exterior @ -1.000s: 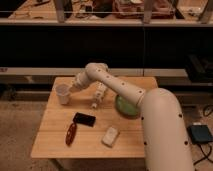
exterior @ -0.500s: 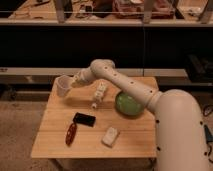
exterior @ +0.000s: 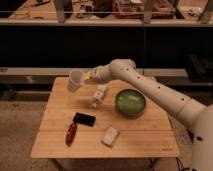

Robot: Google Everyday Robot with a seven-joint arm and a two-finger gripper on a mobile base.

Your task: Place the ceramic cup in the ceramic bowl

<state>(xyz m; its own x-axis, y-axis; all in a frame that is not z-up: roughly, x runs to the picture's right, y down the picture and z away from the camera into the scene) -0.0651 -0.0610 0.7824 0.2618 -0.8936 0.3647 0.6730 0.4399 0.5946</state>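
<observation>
A wooden table [exterior: 140, 142] fills the lower middle of the view, with dark shelving behind it. A large white robot arm [exterior: 150, 87] reaches in from the right edge and stretches across the table toward its back left corner. At the arm's end, the gripper [exterior: 86, 77] is clamped on a small white cup [exterior: 75, 80], holding it tilted in the air above the back left part of the table.

A round, glossy green bowl [exterior: 131, 102] sits right of the table's centre, well apart from the cup. It looks empty; what the cup holds, if anything, cannot be told.

Smaller things lie on the table. A white bottle [exterior: 98, 95] rests on its side near the middle, between cup and bowl. A white bar [exterior: 110, 136] lies toward the front edge. A flat black object [exterior: 84, 119] sits left of centre, and a dark red object [exterior: 71, 134] lies near the front left.

The step in hand appears to be carrying the cup to the bowl. To do it well, keep the cup high enough to pass over the bottle, centre it above the bowl, lower it inside the rim, and let go only when it is low.
</observation>
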